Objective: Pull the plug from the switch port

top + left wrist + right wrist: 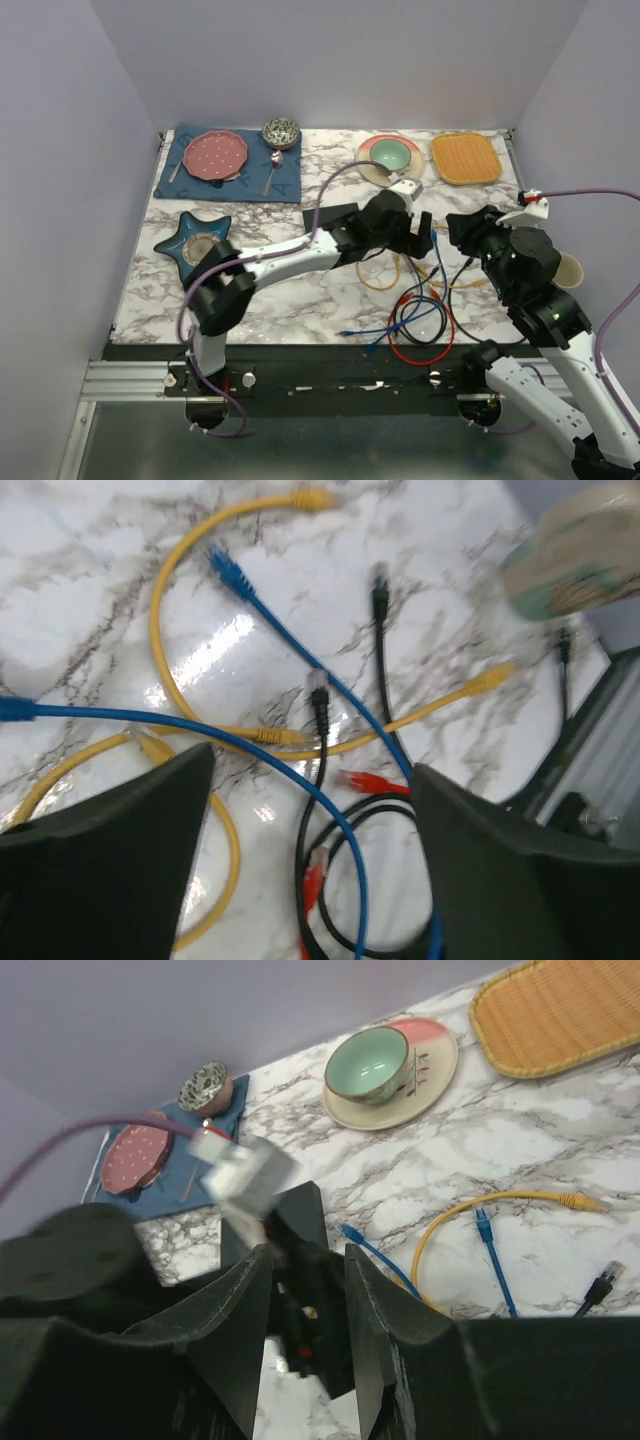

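No text I can read anywhere, my left gripper shows me only a dark, blurred face, white block (235, 1172) above it too blurred for any lettering.

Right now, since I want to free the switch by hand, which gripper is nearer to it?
Left. The right gripper is part open, with nothing between its fingers. The left gripper hangs open close beside the switch, on its right, over the loose cables.

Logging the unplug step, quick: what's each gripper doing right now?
Left gripper: open, holding nothing.
Right gripper: part open, holding nothing.
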Motion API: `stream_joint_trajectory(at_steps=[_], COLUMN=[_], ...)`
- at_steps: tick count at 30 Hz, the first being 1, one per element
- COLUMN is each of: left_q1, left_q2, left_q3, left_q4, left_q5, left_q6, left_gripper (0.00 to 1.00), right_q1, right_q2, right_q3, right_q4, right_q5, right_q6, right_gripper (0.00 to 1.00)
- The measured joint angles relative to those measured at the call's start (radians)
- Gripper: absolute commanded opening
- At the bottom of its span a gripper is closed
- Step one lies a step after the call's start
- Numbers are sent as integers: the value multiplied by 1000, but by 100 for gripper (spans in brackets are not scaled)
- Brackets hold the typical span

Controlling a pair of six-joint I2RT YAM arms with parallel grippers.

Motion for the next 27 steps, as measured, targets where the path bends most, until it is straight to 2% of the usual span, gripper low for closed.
stream_joint_trajectory(at_steps=[3, 6, 9, 13, 16, 21, 27], left_q1=[27, 105, 230, 404, 482, 499, 543], left_q2=[-191, -371, -476, -489, -476, -436, -383], left_q3=[-125, -254, -360, -431, -484, -518, -518], left_q4=[76, 127, 107, 9, -53, -107, -114], left_q5=[-50, -95, -141, -184, -191, -194, -181], left_q6=[-36, -97, -167, -242, -288, -358, -428], left_gripper=[99, 99, 96, 77, 73, 71, 68], right_q1=[0, 0, 0, 0, 0, 0, -5], right_q2=[45, 124, 229, 420, 586, 883, 1102], right_q3=[-16, -31, -46, -45, -28, 97, 256], right_q4=[19, 58, 111, 203, 261, 298, 320], right_q5=[-14, -37, -71, -131, -177, -207, -238], right_q6=[7, 20, 32, 55, 64, 64, 61], right_gripper=[44, 42, 33, 12, 1, 1, 1])
